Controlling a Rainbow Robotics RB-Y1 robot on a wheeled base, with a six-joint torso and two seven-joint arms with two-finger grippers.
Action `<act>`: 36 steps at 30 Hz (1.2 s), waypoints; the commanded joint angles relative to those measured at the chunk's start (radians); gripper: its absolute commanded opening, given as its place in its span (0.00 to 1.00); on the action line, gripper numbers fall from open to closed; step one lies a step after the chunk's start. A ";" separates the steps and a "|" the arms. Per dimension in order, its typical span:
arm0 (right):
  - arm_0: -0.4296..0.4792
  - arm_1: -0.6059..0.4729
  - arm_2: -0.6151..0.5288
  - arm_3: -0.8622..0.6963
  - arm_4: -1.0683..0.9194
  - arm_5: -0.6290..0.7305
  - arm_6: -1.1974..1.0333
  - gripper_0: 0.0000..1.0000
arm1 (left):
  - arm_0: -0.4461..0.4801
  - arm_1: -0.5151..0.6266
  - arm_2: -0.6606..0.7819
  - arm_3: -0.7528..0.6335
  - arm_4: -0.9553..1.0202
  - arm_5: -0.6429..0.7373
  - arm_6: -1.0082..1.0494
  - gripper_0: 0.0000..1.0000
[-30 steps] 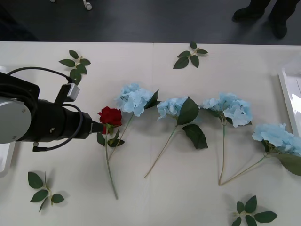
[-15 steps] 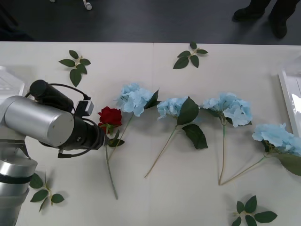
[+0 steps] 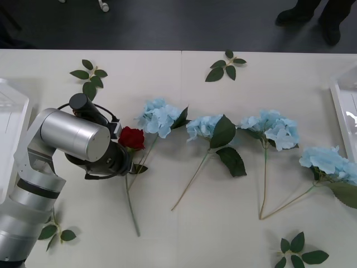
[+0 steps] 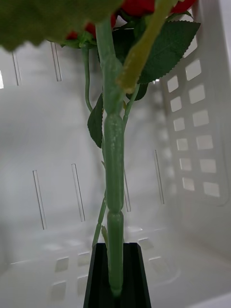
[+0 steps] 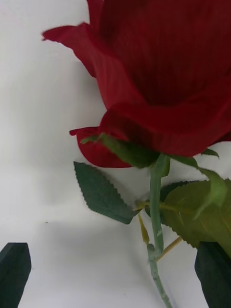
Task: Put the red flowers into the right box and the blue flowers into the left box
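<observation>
One of the red flowers (image 3: 131, 137) lies on the table left of centre, its stem running toward me. My left arm (image 3: 78, 139) reaches over it. In the left wrist view my left gripper (image 5: 115, 276) is open, its black fingers (image 5: 14, 269) on either side of that rose's stem (image 5: 155, 202) just below the head (image 5: 163, 86). My right gripper (image 4: 115, 252) is shut on the green stem (image 4: 114, 168) of another red flower (image 4: 139, 6) inside the right box (image 4: 192, 120). Several blue flowers (image 3: 160, 117) (image 3: 203, 127) (image 3: 273, 129) lie in a row across the table. The left box (image 3: 11, 111) sits at the left edge.
Loose green leaf sprigs lie at the back left (image 3: 89, 75), back centre (image 3: 225, 66), front left (image 3: 53, 230) and front right (image 3: 298, 251). The rim of the right box (image 3: 341, 106) shows at the table's right edge. A person's shoes (image 3: 312, 14) stand beyond the table.
My left arm has swung round and lowered its gripper, with its wrist still over the rose. The left box has come into view. The rose and the blue flowers have not moved.
</observation>
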 commanded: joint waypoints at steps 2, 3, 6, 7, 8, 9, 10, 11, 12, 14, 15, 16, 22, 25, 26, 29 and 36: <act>-0.042 0.010 0.006 -0.005 0.044 -0.006 -0.033 0.00 | -0.022 -0.036 0.008 0.042 -0.022 -0.050 0.003 1.00; -0.047 0.010 0.007 -0.003 0.047 -0.006 -0.036 0.00 | -0.022 -0.037 0.008 0.045 -0.025 -0.058 0.000 1.00; -0.053 0.012 0.007 0.003 0.048 -0.006 -0.039 0.00 | -0.021 -0.043 0.008 0.047 -0.031 -0.056 -0.001 0.82; -0.054 0.010 0.007 0.006 0.048 -0.006 -0.039 0.00 | -0.021 -0.043 0.007 0.047 -0.031 -0.056 -0.001 0.58; -0.054 0.012 0.007 0.007 0.048 -0.010 -0.039 0.03 | -0.021 -0.042 0.004 0.047 -0.034 -0.058 -0.001 0.27; -0.054 0.010 0.007 0.010 0.048 -0.014 -0.039 0.07 | -0.021 -0.043 0.002 0.047 -0.034 -0.056 0.000 0.20; -0.054 0.012 0.007 0.015 0.048 -0.020 -0.039 0.17 | -0.021 -0.042 -0.001 0.047 -0.037 -0.058 -0.001 0.10; -0.054 0.012 0.007 0.023 0.045 -0.029 -0.035 0.33 | -0.021 -0.042 -0.005 0.047 -0.039 -0.056 -0.001 0.00; -0.054 0.012 0.007 0.033 0.042 -0.040 -0.032 0.50 | -0.021 -0.042 -0.010 0.047 -0.041 -0.056 -0.001 0.00; -0.054 0.012 0.007 0.043 0.037 -0.055 -0.033 0.64 | -0.021 -0.043 -0.016 0.047 -0.045 -0.056 -0.001 0.00; -0.053 0.010 0.007 0.044 0.036 -0.058 -0.038 0.64 | -0.021 -0.042 -0.018 0.047 -0.045 -0.056 -0.001 0.00; -0.054 0.012 0.007 0.044 0.034 -0.063 -0.039 0.64 | -0.021 -0.042 -0.021 0.045 -0.048 -0.056 -0.001 0.00; -0.054 0.010 0.007 0.043 0.027 -0.070 -0.044 0.64 | -0.021 -0.036 -0.021 -0.012 -0.037 -0.056 -0.004 0.00; -0.056 0.010 -0.002 0.035 0.014 -0.066 -0.049 0.65 | -0.019 -0.020 -0.021 -0.065 -0.022 -0.056 -0.012 0.00; -0.059 0.010 -0.010 0.032 -0.001 -0.055 -0.049 0.64 | -0.019 -0.017 -0.021 -0.085 -0.016 -0.056 -0.015 0.00; -0.070 0.004 -0.042 0.018 -0.047 0.003 -0.042 0.64 | -0.017 0.003 -0.015 -0.156 0.024 -0.056 -0.027 0.00; -0.088 -0.017 -0.073 -0.075 -0.134 0.125 -0.049 0.64 | -0.017 0.007 0.094 -0.298 0.214 -0.056 -0.195 0.00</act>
